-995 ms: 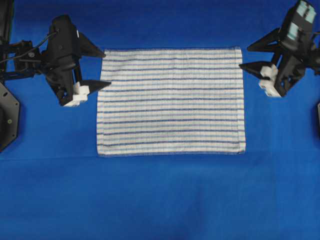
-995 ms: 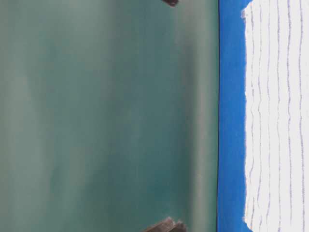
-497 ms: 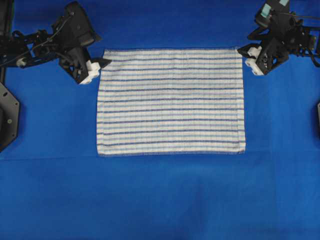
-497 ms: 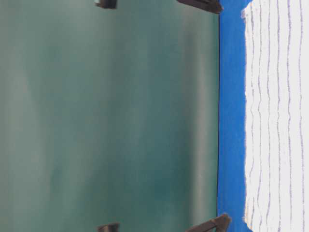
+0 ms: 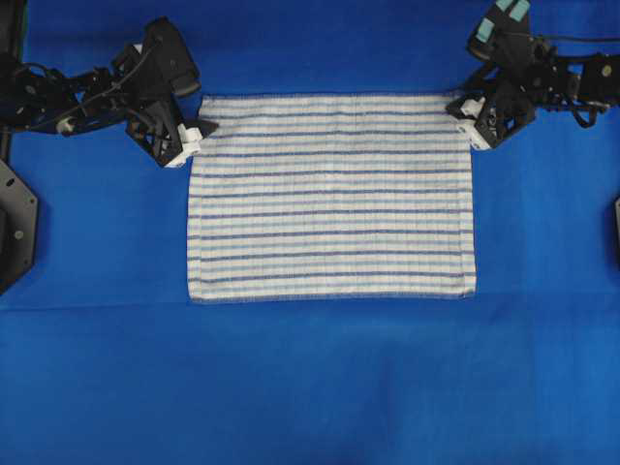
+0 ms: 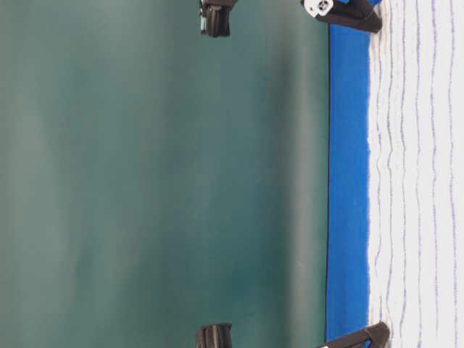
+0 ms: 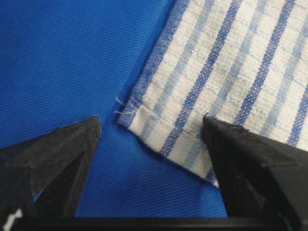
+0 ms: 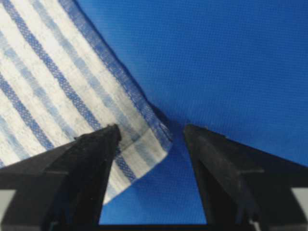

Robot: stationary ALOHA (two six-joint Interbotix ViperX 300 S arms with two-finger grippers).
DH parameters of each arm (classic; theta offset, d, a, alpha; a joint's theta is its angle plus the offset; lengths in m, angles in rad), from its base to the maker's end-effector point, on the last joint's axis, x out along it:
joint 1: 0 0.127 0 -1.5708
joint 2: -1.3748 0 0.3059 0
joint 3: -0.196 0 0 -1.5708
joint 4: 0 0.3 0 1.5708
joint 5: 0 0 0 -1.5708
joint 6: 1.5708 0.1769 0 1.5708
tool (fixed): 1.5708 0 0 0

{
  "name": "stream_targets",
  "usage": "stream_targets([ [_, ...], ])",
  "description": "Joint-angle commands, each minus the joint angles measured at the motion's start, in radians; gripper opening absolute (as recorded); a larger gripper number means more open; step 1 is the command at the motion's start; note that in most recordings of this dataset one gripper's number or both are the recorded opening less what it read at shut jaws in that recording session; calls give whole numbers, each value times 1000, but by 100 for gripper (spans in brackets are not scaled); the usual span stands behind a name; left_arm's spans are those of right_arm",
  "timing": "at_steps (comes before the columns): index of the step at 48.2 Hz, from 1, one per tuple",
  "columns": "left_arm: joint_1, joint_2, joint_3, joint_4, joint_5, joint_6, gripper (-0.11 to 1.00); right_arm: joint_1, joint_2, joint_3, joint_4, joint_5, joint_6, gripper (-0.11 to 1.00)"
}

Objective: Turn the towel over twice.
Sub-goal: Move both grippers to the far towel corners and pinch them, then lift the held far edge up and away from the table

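- Now both arms sit lower and closer in than a second ago: the left gripper has come from beside the towel's left edge to its far left corner, and the right gripper from off the right edge to the far right corner.
- Each claw stands open, its fingers straddling a corner with nothing pinched; in the left wrist view one finger overlaps the cloth.
- Unmoved, the towel lies flat and spread in the middle of the blue sheet.
- Near and side edges lie straight, with bare sheet all around, widest on the near side.
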State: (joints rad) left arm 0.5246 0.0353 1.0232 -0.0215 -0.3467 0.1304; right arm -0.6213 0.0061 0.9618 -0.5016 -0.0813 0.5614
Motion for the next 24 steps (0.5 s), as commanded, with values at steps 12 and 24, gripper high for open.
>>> stream_targets([
  [12,17,8,-9,0,12,5,34,-3,-2,-9,-2,5,-9,54],
  [24,18,6,-12,0,32,5,5,-2,-9,3,-2,11,-12,8],
])
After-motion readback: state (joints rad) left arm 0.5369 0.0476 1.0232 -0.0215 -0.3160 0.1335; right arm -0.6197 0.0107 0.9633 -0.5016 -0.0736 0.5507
